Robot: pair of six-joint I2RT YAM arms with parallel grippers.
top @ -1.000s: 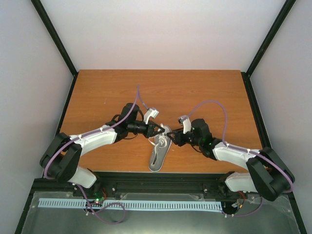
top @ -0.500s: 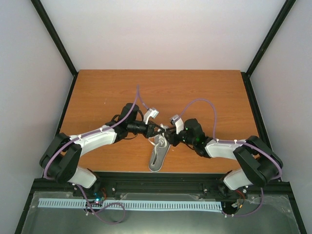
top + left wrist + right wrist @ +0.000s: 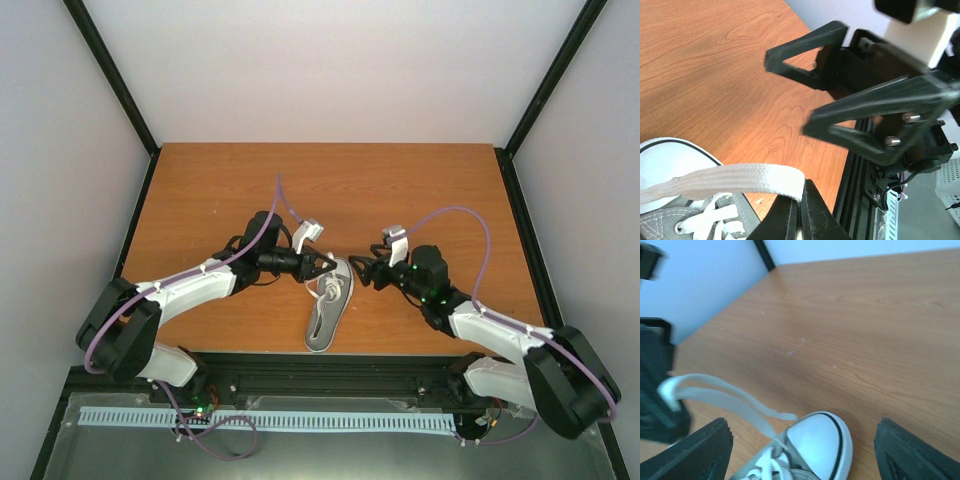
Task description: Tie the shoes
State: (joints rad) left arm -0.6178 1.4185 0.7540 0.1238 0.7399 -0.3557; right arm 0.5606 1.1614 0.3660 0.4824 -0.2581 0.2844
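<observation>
The grey sneaker [image 3: 324, 318] with a white toe cap lies near the table's front edge, toe pointing away from the arms. My left gripper [image 3: 322, 263] sits just left of the toe and is shut on a loop of white lace [image 3: 735, 181]; its tips [image 3: 800, 197] pinch the loop's end. My right gripper [image 3: 362, 269] hovers just right of the toe, open and empty. In the right wrist view its fingers [image 3: 700, 452] stand wide on either side of the toe cap [image 3: 821, 446], and the lace [image 3: 722, 397] runs left to the left gripper [image 3: 657, 385].
The brown wooden table [image 3: 400, 190] stretches behind the shoe. Black frame posts stand at the back corners. A black rail [image 3: 330, 375] runs along the near edge by the arm bases.
My right gripper moved in close to the left gripper over the toe, then drew back to the right. My left gripper stayed in place, shut on the lace.
</observation>
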